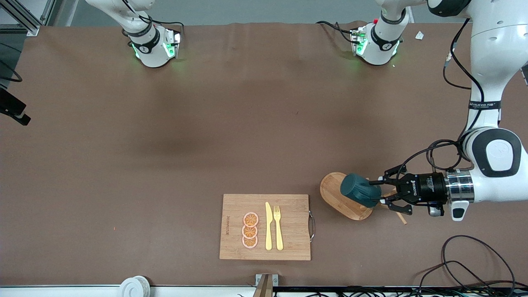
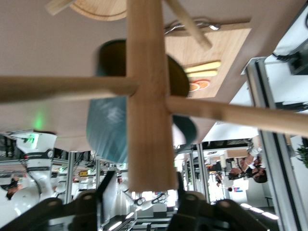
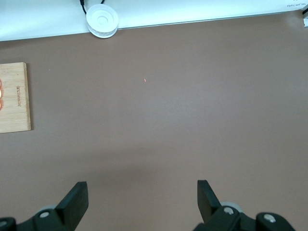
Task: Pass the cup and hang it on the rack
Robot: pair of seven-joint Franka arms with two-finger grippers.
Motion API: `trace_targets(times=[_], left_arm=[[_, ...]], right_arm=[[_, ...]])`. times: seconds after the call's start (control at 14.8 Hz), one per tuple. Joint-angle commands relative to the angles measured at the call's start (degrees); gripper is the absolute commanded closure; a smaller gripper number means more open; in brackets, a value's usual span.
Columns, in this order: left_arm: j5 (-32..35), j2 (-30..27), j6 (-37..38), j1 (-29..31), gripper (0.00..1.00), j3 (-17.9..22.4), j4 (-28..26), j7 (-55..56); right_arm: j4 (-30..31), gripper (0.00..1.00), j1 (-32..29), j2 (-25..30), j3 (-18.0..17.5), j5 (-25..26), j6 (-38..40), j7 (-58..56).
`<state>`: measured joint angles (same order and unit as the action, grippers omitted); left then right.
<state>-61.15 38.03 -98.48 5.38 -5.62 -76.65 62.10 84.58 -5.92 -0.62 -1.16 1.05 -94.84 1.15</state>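
The dark teal cup (image 1: 358, 189) lies on its side up on the wooden rack (image 1: 335, 194), over its oval base. In the left wrist view the cup (image 2: 108, 120) sits against the rack's post (image 2: 147, 96), with its handle under a peg. My left gripper (image 1: 383, 192) is open beside the cup, level with the top of the post. In its own wrist view the left gripper (image 2: 144, 185) has the post's top between its spread fingers, which grip nothing. My right gripper (image 3: 142, 192) is open and empty over bare table; its fingers show at the far left edge of the front view.
A bamboo cutting board (image 1: 288, 243) with a yellow knife, a fork and three orange slices lies near the front edge, beside the rack. A white round object (image 1: 134, 286) sits at the front edge. Cables (image 1: 474, 264) lie at the left arm's end.
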Motion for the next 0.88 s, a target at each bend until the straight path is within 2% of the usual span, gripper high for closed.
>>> trace_targets(times=[0.0, 0.2, 0.47, 0.68, 0.81], left_arm=[[-0.7, -1.5, 1.8, 0.6, 0.0, 0.1, 0.1, 0.0], [-0.3, -3.7, 1.8, 0.2, 0.0, 0.3, 0.1, -0.1], [12.4, -9.6, 1.8, -0.8, 0.0, -0.6, 0.3, -0.3], [16.3, -12.9, 1.8, -0.9, 0.0, -1.1, 1.0, -0.7], [21.3, -14.9, 1.8, -0.9, 0.0, -1.2, 1.9, -3.1]], right_arm=[[-0.8, 0.0, -1.5, -0.2, -1.0, 0.1, 0.6, 0.0], [-0.8, 0.0, -1.5, -0.2, -1.0, 0.1, 0.6, 0.1], [-0.8, 0.0, -1.5, -0.3, -1.0, 0.1, 0.6, 0.1], [-0.8, 0.0, -1.5, -0.2, -1.0, 0.1, 0.6, 0.0], [-0.8, 0.0, -1.5, -0.3, -1.0, 0.1, 0.6, 0.1]])
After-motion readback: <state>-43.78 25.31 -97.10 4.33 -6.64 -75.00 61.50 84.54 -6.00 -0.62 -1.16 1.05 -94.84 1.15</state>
